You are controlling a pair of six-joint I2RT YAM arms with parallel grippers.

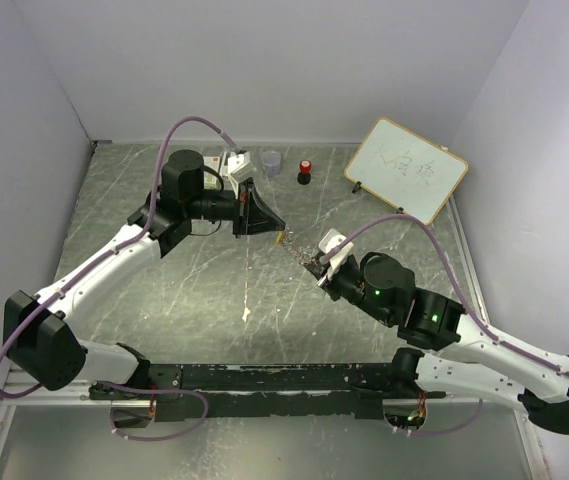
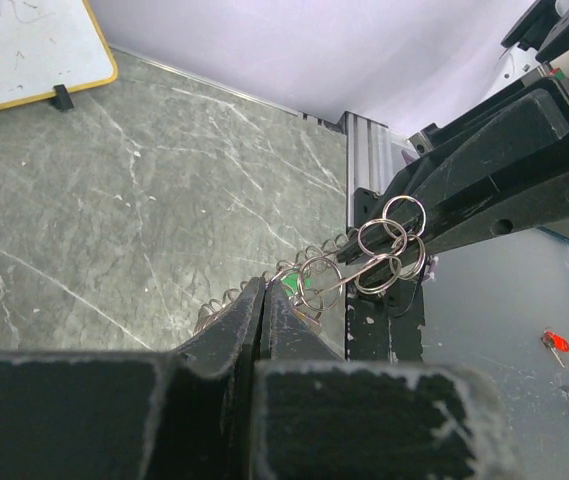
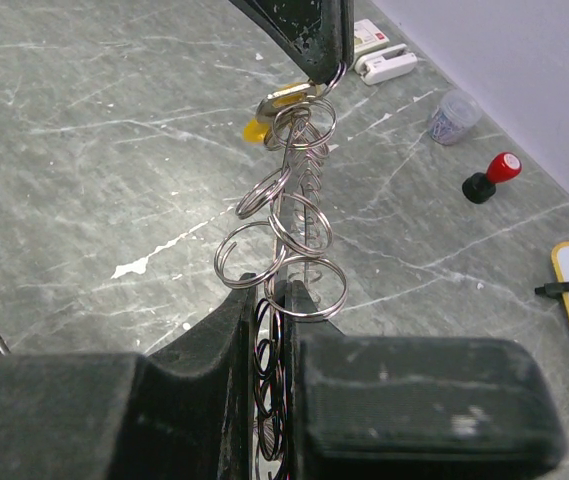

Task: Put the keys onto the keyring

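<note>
The keyring (image 1: 306,251) is a silvery chain of small split rings stretched in the air between my two grippers. My right gripper (image 3: 282,297) is shut on its near end; it also shows in the top view (image 1: 322,264). My left gripper (image 2: 264,287) is shut, its tips pinching the far end of the keyring (image 2: 364,258), as the right wrist view shows. The yellow-orange key (image 3: 256,130) hangs just below those tips, and shows in the top view (image 1: 279,240). The green key (image 2: 286,291) peeks out right at the left fingertips. I cannot tell whether a key is pinched too.
A red-capped black knob (image 1: 305,170) and a grey round cup (image 1: 271,159) stand at the back of the marble table (image 1: 164,290). A small whiteboard (image 1: 406,168) leans at the back right. A white device (image 3: 384,64) lies near the cup.
</note>
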